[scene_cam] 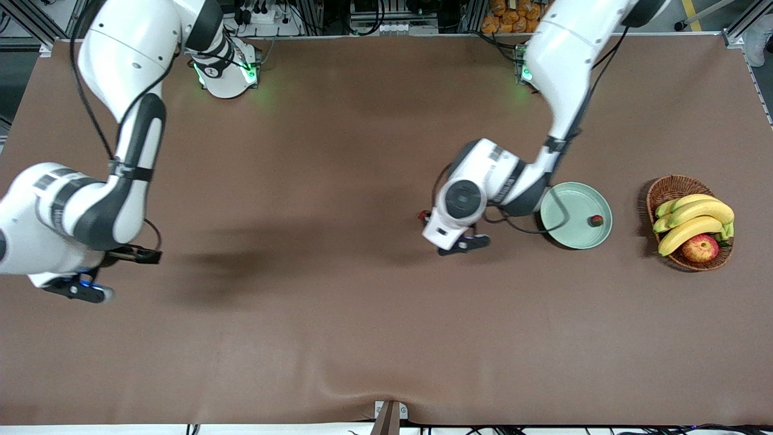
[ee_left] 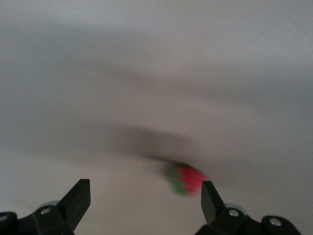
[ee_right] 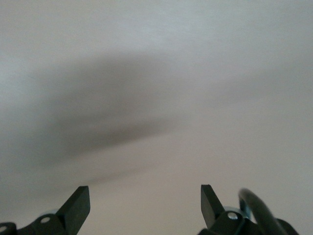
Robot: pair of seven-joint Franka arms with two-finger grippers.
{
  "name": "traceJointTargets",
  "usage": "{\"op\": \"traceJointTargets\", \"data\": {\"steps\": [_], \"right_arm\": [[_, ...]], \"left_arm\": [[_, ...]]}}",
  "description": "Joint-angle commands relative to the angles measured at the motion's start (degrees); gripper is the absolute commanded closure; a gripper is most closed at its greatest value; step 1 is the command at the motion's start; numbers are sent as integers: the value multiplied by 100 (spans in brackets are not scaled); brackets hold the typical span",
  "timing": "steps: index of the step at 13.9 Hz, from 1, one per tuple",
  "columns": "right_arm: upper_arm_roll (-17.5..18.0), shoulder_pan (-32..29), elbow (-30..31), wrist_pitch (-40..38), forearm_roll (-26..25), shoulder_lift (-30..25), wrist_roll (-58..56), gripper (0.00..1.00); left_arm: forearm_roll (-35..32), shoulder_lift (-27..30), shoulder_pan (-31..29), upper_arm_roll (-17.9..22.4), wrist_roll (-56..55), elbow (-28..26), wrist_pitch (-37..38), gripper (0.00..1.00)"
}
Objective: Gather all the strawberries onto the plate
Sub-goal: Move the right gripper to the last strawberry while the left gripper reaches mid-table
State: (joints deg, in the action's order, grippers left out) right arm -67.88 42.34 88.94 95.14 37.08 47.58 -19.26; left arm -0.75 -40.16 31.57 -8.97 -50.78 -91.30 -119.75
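Hovering with fingers spread wide, left gripper (ee_left: 145, 196) over a strawberry (ee_left: 187, 179) on the surface (scene_cam: 338, 314) beside the plate (scene_cam: 558, 232), probably to grasp it; another strawberry (scene_cam: 596, 220) already inside; right gripper (ee_right: 145, 196) moving, fingers open, empty.

No text, label, brand, number or sign can be read anywhere in these views.

A matt brown cloth-like table cover (scene_cam: 338, 338) lies faintly rippled. The round mint-green plate (scene_cam: 567, 238) looks smooth and glazed. At its 3 o'clock sits a rough brown woven wicker basket (scene_cam: 670, 187). The arms' glossy white plastic shells (scene_cam: 121, 54) shine.
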Motion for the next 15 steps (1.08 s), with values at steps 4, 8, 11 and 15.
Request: {"op": "traceJointTargets", "data": {"steps": [4, 8, 11, 15], "right_arm": [[-901, 319, 1457, 584, 115, -215, -1939, 0], [-876, -486, 2083, 1604, 176, -197, -3748, 0], [-586, -1340, 2083, 1937, 212, -171, -4602, 0], [125, -2474, 2083, 2403, 238, -179, -5509, 0]], "left_arm": [[-30, -344, 569, 80, -30, 42, -611, 0], [-153, -282, 482, 89, 926, -204, -752, 0], [-267, -256, 551, 89, 1281, -248, -804, 0], [-452, -203, 692, 80, 1264, -406, -866, 0]]}}
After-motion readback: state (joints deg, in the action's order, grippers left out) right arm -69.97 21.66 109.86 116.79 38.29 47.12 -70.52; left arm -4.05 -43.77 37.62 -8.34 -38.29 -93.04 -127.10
